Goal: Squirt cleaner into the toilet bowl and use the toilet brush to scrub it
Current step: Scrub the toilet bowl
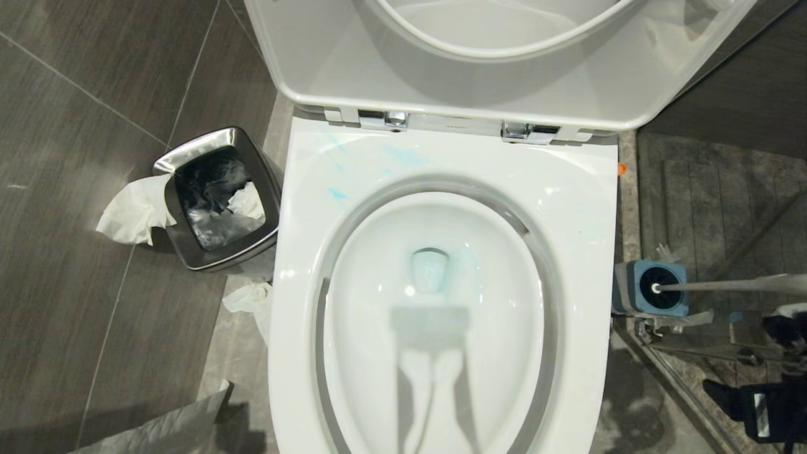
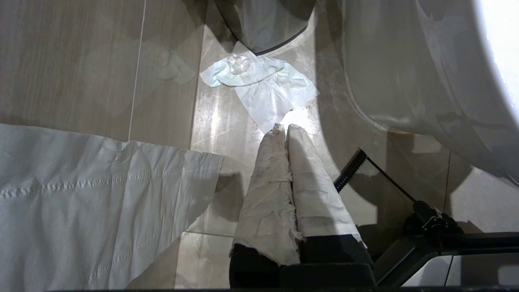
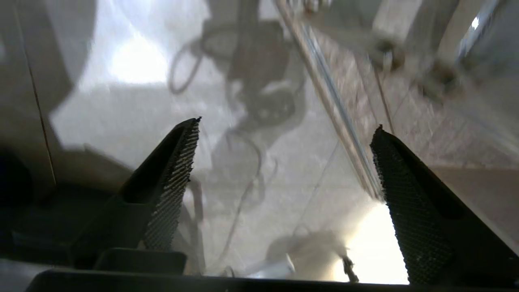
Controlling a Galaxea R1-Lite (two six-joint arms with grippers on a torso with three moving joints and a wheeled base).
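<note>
Toilet bowl (image 1: 441, 302) fills the centre of the head view, lid up. Toilet brush (image 1: 706, 287) sits in its holder (image 1: 652, 289) at right, handle cut off. Right gripper (image 3: 284, 134) fingers (image 3: 174, 178) stand wide, holding nothing; left gripper (image 2: 286, 129) fingers (image 2: 267, 182) are pressed together.

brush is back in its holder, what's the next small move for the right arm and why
Probably move the right gripper in toward the brush: its fingers stand wide apart and empty, and the white-handled toilet brush stands in its blue square holder beside the white ceramic toilet bowl.
</note>
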